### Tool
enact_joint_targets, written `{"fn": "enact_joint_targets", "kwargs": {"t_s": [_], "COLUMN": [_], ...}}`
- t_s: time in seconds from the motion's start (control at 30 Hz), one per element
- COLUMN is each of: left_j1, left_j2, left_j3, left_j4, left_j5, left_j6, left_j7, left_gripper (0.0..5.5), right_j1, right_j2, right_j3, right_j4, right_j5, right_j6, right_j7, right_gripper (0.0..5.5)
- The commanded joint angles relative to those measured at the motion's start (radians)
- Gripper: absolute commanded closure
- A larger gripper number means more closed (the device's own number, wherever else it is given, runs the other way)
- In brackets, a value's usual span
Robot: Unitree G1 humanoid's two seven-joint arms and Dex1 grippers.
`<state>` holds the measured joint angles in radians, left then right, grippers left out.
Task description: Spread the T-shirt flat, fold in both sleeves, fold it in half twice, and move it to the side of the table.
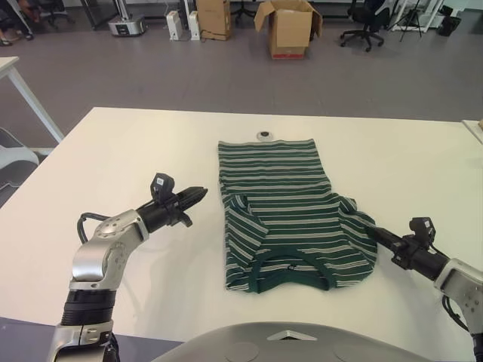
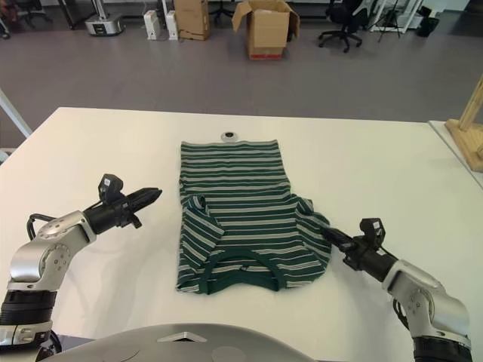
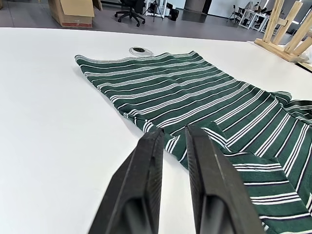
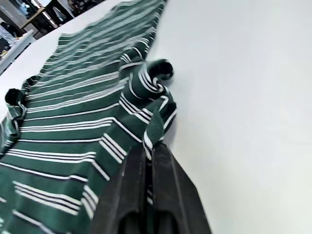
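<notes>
My left hand (image 1: pixel 201 194) hovers over the bare white table (image 1: pixel 128 151), a smooth matte top, just beside the left edge of the T-shirt (image 1: pixel 283 196) without touching it. Its two flat black fingers (image 3: pixel 146 165) run side by side with a narrow slit between them, and nothing sits in that slit. The T-shirt lies near the middle of the table, a soft knit in dark green with thin white stripes grouped across its width. Its long axis runs straight away from me. The ribbed, plain green neckline (image 1: pixel 290 264) curves at the end nearest me and the straight hem (image 1: pixel 266 143) lies at the far end. The far half is flat and close to rectangular. The near half is wider and lumpier, with the left sleeve (image 1: pixel 241 213) folded in over the body, its stripes slanting across the rest. Just past the hem, a small round disc (image 1: pixel 264 136) with a dark centre lies on the table. The right sleeve (image 1: pixel 353 213) is bunched and curled at the shirt's right edge, its cuff rolled into a loose loop. My right hand (image 1: pixel 371 231) lies low at that edge, its black fingers (image 4: pixel 168 180) pinched together on a fold of the striped sleeve cloth, which stands up from between the tips. Beyond the right edge of the table stands a pale wooden frame (image 2: pixel 468 124).
</notes>
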<state>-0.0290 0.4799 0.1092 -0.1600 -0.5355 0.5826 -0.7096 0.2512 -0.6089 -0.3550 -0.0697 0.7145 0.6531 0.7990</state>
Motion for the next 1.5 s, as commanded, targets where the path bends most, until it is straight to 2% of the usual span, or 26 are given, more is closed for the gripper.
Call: {"fn": "enact_joint_targets", "kwargs": {"t_s": [0.03, 0.23, 0.33, 0.37, 0.5, 0.6, 0.67, 0.73, 0.8, 0.87, 0.97, 1.03, 1.17, 1.3, 1.43, 1.5], "left_j1": [-0.005, -0.013, -0.018, -0.017, -0.007, -0.014, -0.03, -0.05, -0.078, -0.064, -0.114, -0.143, -0.136, -0.16, -0.224, -0.247], "left_j2": [0.011, 0.008, 0.007, 0.011, 0.026, 0.036, 0.055, 0.235, 0.342, 0.364, 0.39, 0.382, 0.342, 0.261, 0.188, 0.186], "left_j3": [-0.006, -0.019, -0.027, -0.033, -0.058, -0.068, -0.066, -0.203, -0.295, -0.323, -0.39, -0.42, -0.478, -0.547, -0.623, -0.663], "left_j4": [-0.003, 0.001, 0.002, 0.003, -0.011, -0.037, -0.024, 0.123, 0.252, 0.277, 0.379, 0.411, 0.412, 0.441, 0.561, 0.625], "left_j5": [0.016, 0.017, 0.02, 0.026, 0.049, 0.055, 0.102, 0.426, 0.623, 0.621, 0.726, 0.746, 0.784, 0.877, 1.038, 1.078], "left_j6": [-0.006, -0.009, -0.011, -0.014, -0.031, -0.062, -0.154, -0.572, -0.859, -1.013, -1.296, -1.41, -1.58, -1.65, -1.682, -1.699], "left_j7": [0.001, 0.0, 0.001, -0.003, -0.024, -0.057, -0.073, -0.141, -0.183, -0.261, -0.26, -0.27, -0.241, -0.198, -0.131, -0.114], "left_gripper": [4.69, 4.69, 4.69, 4.69, 4.69, 4.69, 4.69, 4.69, 4.69, 4.32, 3.73, 3.62, 3.62, 3.62, 3.62, 3.95], "right_j1": [-0.028, -0.093, -0.12, -0.122, -0.124, -0.178, -0.23, -0.209, -0.181, -0.131, -0.09, -0.092, -0.107, -0.168, -0.243, -0.276], "right_j2": [0.0, 0.119, 0.146, 0.15, 0.15, 0.162, 0.129, -0.04, -0.165, -0.293, -0.417, -0.432, -0.451, -0.412, -0.341, -0.326], "right_j3": [0.011, 0.248, 0.303, 0.304, 0.264, 0.15, 0.071, 0.13, 0.193, 0.309, 0.464, 0.504, 0.555, 0.592, 0.651, 0.697], "right_j4": [-0.101, -0.116, -0.095, -0.095, -0.159, -0.213, -0.214, -0.212, -0.172, -0.091, 0.052, 0.102, 0.225, 0.339, 0.424, 0.439], "right_j5": [0.053, -0.022, -0.062, -0.056, 0.025, 0.161, 0.201, -0.005, -0.177, -0.43, -0.724, -0.79, -0.887, -0.977, -1.032, -1.024], "right_j6": [0.066, 0.083, 0.089, 0.106, 0.164, 0.224, 0.236, 0.107, -0.031, -0.334, -0.862, -1.056, -1.393, -1.674, -1.76, -1.747], "right_j7": [-0.011, -0.054, -0.095, -0.102, -0.083, -0.13, -0.165, -0.099, -0.029, 0.054, 0.164, 0.185, 0.168, 0.096, 0.039, 0.055], "right_gripper": [5.46, 5.46, 5.46, 5.46, 4.65, 4.65, 4.65, 4.65, 4.51, 4.07, 3.46, 3.08, 3.08, 3.08, 3.08, 3.45]}}
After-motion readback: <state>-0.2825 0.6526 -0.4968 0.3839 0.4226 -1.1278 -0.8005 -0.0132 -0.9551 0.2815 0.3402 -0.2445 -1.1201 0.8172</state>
